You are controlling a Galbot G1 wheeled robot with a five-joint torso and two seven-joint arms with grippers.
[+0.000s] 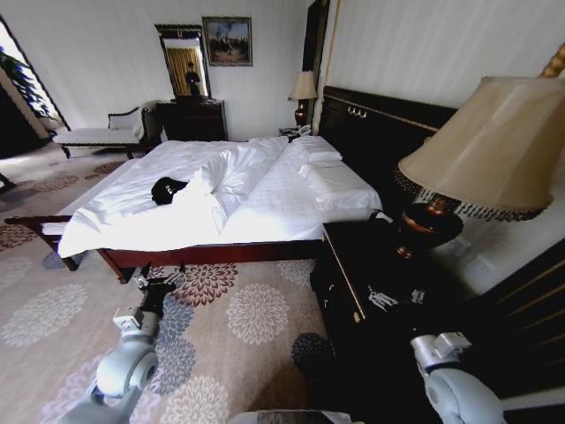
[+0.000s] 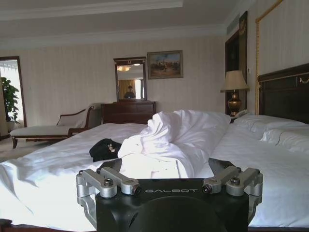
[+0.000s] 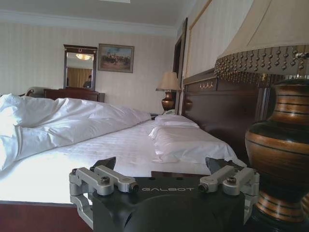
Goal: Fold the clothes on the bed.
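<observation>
I'm parked at the side of the bed, off its near corner, carpet between me and the frame. The T-shirt is a small black bundle lying on the white sheet, on the left half of the mattress toward the foot end, just beside the ridge of bunched duvet. From the left wrist view the same bundle sits touching the left side of the duvet heap, some white marking visible on it, unreadable.

Left gripper is held low in front of me, above the carpet, short of the bed frame, well apart from the shirt. Left wrist view has the fingers spread wide, nothing between them.

Right gripper hovers over the dark nightstand, near the base of the table lamp. In the right wrist view the fingers are also spread wide and empty, lamp body close alongside, pillows and headboard ahead.

Neither gripper touches shirt or bedding.
</observation>
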